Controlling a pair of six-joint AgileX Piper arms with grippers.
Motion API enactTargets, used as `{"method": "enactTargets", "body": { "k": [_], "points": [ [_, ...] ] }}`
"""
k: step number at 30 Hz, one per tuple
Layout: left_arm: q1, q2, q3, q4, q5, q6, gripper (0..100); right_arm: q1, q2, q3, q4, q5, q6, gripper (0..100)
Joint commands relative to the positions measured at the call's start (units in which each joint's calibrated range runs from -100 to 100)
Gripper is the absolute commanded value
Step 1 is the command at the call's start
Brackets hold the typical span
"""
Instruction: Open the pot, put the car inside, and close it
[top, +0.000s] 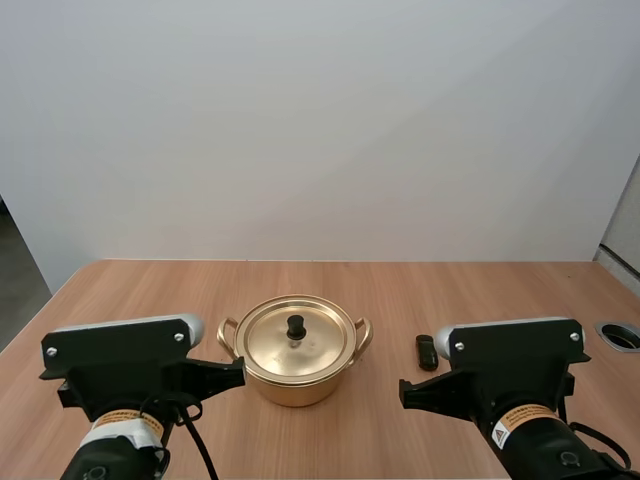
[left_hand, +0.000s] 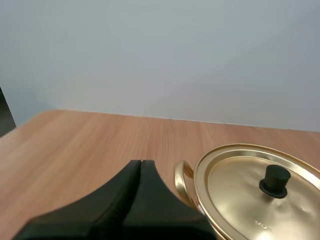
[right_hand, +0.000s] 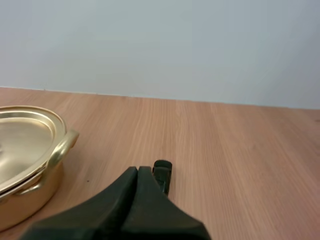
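Pot (top: 295, 385): lid (top: 275, 342) on
Car (top: 426, 351): right of pot
My left gripper (left_hand: 140, 163): closed, empty, near pot
My right gripper (right_hand: 138, 170): closed, empty, near car

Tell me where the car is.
In the high view, the car lies on the table right of the pot, just ahead of the right gripper.

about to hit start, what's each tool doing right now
Left tool: closed, holding nothing, beside the pot.
Right tool: closed, holding nothing, near the car.
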Motion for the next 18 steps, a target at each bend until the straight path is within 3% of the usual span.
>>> {"method": "enactTargets", "body": {
  "k": [1,8,13,16,18],
  "points": [
    [0.00,0.00,-2.00,0.17,-0.30,2.93,0,0.00,0.00,0.00,-1.73,-1.33,-0.02,0],
    [0.00,9.43,-14.41,-0.06,0.44,7.66,0,-0.16,7.00,-14.37,0.89,8.64,-0.02,0],
    [0.00,24.65,-24.42,-0.85,14.95,7.91,0,-1.67,15.38,-23.38,0.02,12.30,-0.02,0],
    [0.00,32.60,-28.71,-7.02,24.26,6.75,0,-1.77,21.02,-27.23,-2.66,15.56,-0.02,0],
    [0.00,36.60,-30.17,-10.53,23.32,6.75,0,-1.77,24.29,-28.45,-2.64,19.32,-0.02,0]
  ]
}}
